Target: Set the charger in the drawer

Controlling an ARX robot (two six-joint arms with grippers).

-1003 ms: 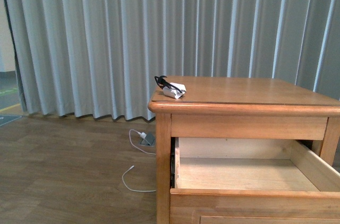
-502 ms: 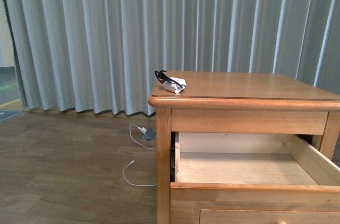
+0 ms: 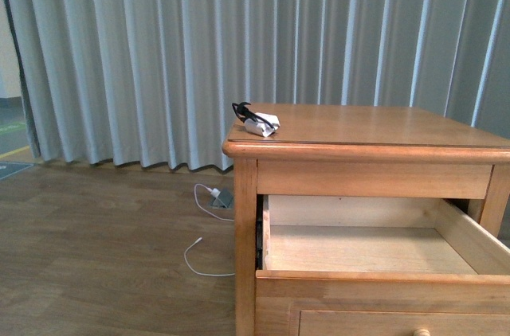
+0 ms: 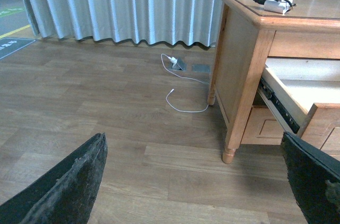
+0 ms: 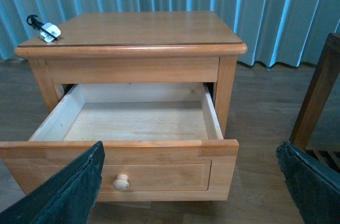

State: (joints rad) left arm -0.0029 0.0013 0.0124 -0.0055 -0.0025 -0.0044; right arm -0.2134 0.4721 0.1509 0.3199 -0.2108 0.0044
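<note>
Charger [image 3: 258, 123] — well apart from left hand [image 4: 192, 181]

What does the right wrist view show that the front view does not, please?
Only the right wrist view shows the open right gripper, the full front panel of the drawer and a dark wooden frame beside the cabinet. Only the front view shows the white plug and cable on the floor. Both show the charger on a corner of the cabinet's top and the empty drawer pulled open.

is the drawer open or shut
Open: the drawer is pulled out, its bare pale inside showing; the charger lies on the cabinet top.
</note>
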